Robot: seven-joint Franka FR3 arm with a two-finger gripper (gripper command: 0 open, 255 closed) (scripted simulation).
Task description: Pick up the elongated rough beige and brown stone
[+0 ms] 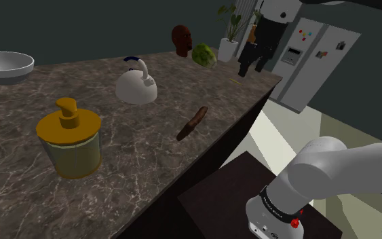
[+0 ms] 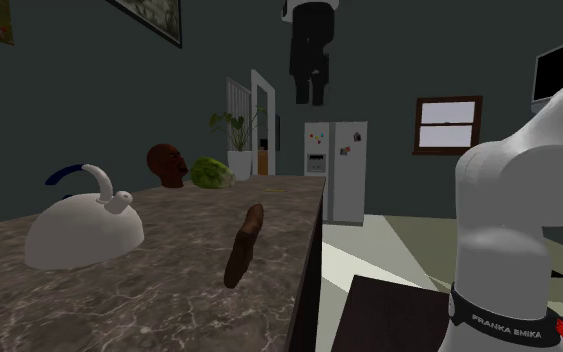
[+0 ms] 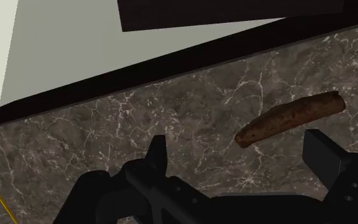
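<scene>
Jaws spread apart, empty, elongated brown stone (image 3: 290, 118) lying on the counter (image 3: 139, 121) beyond them, untouched

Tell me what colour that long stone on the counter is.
The stone is mottled brown, darker in patches; the wrist view shows it best.
</scene>
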